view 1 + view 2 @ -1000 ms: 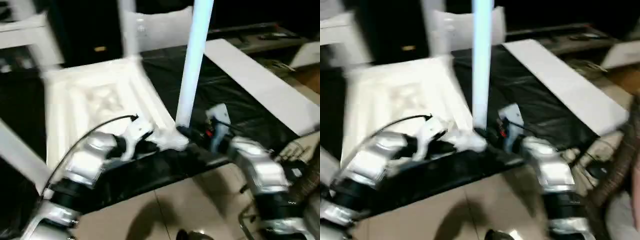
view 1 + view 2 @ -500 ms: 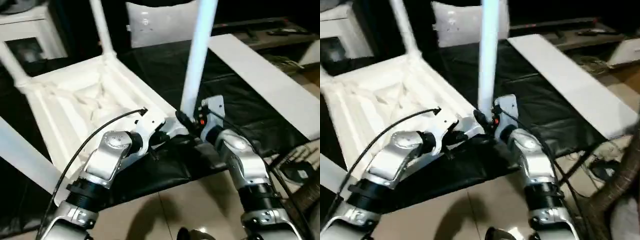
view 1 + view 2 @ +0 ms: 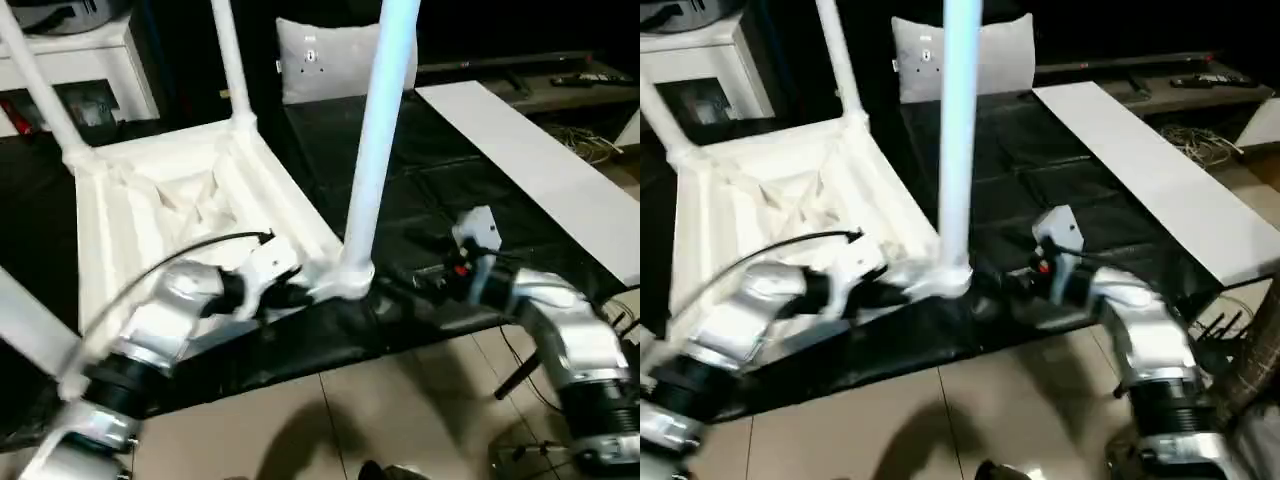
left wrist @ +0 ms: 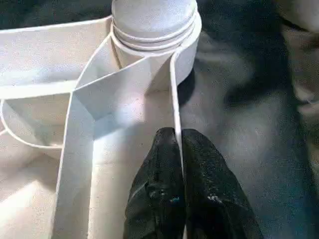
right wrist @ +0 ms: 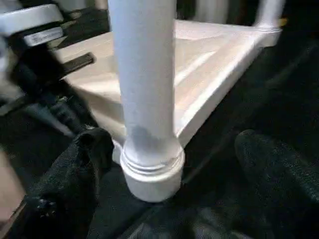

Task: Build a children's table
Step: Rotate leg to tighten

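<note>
With the children's table [image 3: 170, 215] upside down on the black sheet [image 3: 430, 180], four legs stand in sockets. Left gripper [image 4: 178, 149] pinches the rim by the near leg [image 3: 375, 150]; right gripper [image 5: 169, 154] spread wide, to the right of its base.

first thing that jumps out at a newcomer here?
The tall white leg standing straight up from the near corner socket of the upside-down table top, which lies on a black cover. At that corner the left gripper is pinched shut on the top's thin rim, while the right gripper sits open to the right of the leg's base.
</note>
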Robot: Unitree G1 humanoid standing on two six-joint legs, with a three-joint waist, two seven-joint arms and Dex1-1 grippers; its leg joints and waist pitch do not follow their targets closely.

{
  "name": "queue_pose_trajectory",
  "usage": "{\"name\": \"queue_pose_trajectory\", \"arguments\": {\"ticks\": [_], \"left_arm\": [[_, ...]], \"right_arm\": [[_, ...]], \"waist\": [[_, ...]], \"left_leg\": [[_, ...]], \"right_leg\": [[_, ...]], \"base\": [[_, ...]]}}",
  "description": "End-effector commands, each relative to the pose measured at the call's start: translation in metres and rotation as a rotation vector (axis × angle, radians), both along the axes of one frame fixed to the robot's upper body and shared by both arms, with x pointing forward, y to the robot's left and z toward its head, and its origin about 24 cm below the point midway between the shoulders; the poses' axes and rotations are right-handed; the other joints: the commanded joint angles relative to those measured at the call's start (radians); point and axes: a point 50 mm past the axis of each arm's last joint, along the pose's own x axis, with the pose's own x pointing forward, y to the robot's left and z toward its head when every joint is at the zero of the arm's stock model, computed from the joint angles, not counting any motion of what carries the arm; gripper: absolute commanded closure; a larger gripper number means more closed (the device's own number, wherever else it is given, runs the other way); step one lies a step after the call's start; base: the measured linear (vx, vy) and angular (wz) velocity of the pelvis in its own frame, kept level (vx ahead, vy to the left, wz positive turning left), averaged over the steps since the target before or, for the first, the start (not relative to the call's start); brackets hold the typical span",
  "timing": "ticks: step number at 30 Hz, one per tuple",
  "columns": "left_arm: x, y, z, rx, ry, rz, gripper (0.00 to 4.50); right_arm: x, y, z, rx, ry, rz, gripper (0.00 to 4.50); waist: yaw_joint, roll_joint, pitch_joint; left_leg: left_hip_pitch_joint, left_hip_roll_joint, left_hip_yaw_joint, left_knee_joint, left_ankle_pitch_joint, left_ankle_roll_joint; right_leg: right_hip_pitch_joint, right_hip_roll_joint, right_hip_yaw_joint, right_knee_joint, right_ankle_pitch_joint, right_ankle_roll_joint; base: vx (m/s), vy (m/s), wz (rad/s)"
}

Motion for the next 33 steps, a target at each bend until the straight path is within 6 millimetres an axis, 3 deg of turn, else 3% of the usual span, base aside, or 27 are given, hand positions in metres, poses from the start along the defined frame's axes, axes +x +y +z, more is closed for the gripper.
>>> {"name": "queue_pose_trajectory", "arguments": {"ticks": [1, 3, 4, 6, 9, 11, 14, 18, 19, 21, 24, 27, 33], "left_arm": [[-0.001, -0.012, 0.017, -0.013, -0.039, -0.19, 4.5], [-0.002, -0.009, 0.018, 0.005, -0.038, -0.253, 4.5], [-0.003, -0.009, 0.018, 0.008, -0.037, -0.274, 4.5], [-0.004, -0.01, 0.019, 0.014, -0.033, -0.335, 4.5], [-0.005, -0.016, 0.021, 0.016, -0.031, -0.38, 4.5], [-0.004, -0.02, 0.022, 0.019, -0.035, -0.399, 4.5], [-0.003, -0.02, 0.021, 0.021, -0.037, -0.405, 4.5], [-0.001, -0.02, 0.021, 0.024, -0.041, -0.409, 4.5], [0.001, -0.017, 0.021, 0.033, -0.043, -0.399, 4.5], [0.001, -0.016, 0.021, 0.035, -0.043, -0.397, 4.5], [0.001, -0.013, 0.02, 0.041, -0.041, -0.394, 4.5], [0.002, -0.011, 0.02, 0.046, -0.041, -0.391, 4.5], [0.003, -0.009, 0.019, 0.049, -0.043, -0.381, 4.5]], "right_arm": [[-0.001, 0.008, 0.007, -0.012, -0.016, 0.116, 0.08], [-0.003, 0.01, 0.006, -0.037, -0.015, 0.177, 0.08], [-0.004, 0.012, 0.006, -0.039, -0.012, 0.195, 0.08], [-0.006, 0.015, 0.005, -0.039, 0.004, 0.254, 0.24], [-0.006, 0.021, 0.002, -0.042, 0.029, 0.303, 0.54], [-0.006, 0.025, 0.0, -0.044, 0.046, 0.326, 0.69], [-0.005, 0.028, -0.001, -0.04, 0.056, 0.345, 1.01], [-0.006, 0.03, -0.002, -0.034, 0.071, 0.373, 1.31], [-0.006, 0.032, -0.002, -0.031, 0.076, 0.39, 1.46], [-0.006, 0.032, -0.002, -0.031, 0.076, 0.392, 1.57], [-0.006, 0.033, -0.002, -0.026, 0.079, 0.395, 1.88], [-0.006, 0.032, -0.002, -0.02, 0.082, 0.391, 2.21], [-0.008, 0.033, -0.004, -0.008, 0.094, 0.397, 2.55]], "waist": [[-0.008, 0.004, -0.066], [-0.011, 0.004, -0.06], [-0.013, 0.008, -0.057], [-0.012, 0.006, -0.061], [-0.002, 0.0, -0.069], [0.01, -0.005, -0.074], [0.028, -0.007, -0.079], [0.046, -0.007, -0.09], [0.053, -0.012, -0.09], [0.058, -0.012, -0.09], [0.06, -0.013, -0.083], [0.056, -0.012, -0.08], [0.054, -0.013, -0.079]], "left_leg": [[0.02, -0.021, 0.029, -0.063, -0.282, 0.091], [0.02, -0.014, 0.021, -0.073, -0.319, 0.088], [0.035, -0.005, 0.018, -0.078, -0.383, 0.078], [0.036, -0.004, 0.015, -0.08, -0.39, 0.073], [0.025, -0.007, 0.016, -0.085, -0.322, 0.071], [0.013, -0.009, 0.021, -0.085, -0.227, 0.079], [0.006, -0.011, 0.026, -0.082, -0.141, 0.085], [-0.009, -0.008, 0.025, -0.076, -0.035, 0.102], [-0.015, -0.013, 0.029, -0.071, -0.013, 0.104], [-0.016, -0.014, 0.031, -0.07, -0.01, 0.105], [-0.014, -0.02, 0.034, -0.071, -0.059, 0.086], [-0.01, -0.021, 0.034, -0.072, -0.096, 0.075], [-0.009, -0.019, 0.033, -0.073, -0.11, 0.075]], "right_leg": [[0.065, -0.035, 0.016, -0.115, -0.587, 0.058], [0.072, -0.04, 0.016, -0.111, -0.579, 0.042], [0.072, -0.044, 0.015, -0.114, -0.587, 0.042], [0.077, -0.049, 0.018, -0.111, -0.575, 0.034], [0.084, -0.061, 0.039, -0.092, -0.514, -0.012], [0.087, -0.063, 0.056, -0.076, -0.461, -0.051], [0.085, -0.061, 0.073, -0.06, -0.426, -0.074], [0.09, -0.06, 0.083, -0.031, -0.311, -0.106], [0.088, -0.056, 0.086, -0.024, -0.285, -0.11], [0.087, -0.056, 0.087, -0.024, -0.291, -0.106], [0.083, -0.052, 0.08, -0.039, -0.402, -0.06], [0.081, -0.048, 0.074, -0.05, -0.451, -0.033], [0.08, -0.047, 0.073, -0.052, -0.453, -0.03]], "base": [[0.0, 0.0, 0.0], [0.0, 0.0, 0.0], [0.0, 0.0, 0.0], [0.0, 0.0, 0.0], [0.0, 0.0, 0.0], [0.0, 0.0, 0.0], [0.0, 0.0, 0.0], [0.0, 0.0, 0.0], [0.0, 0.0, 0.0], [0.0, 0.0, 0.0], [0.0, 0.0, 0.0], [0.0, 0.0, 0.0], [0.0, 0.0, 0.0]]}}
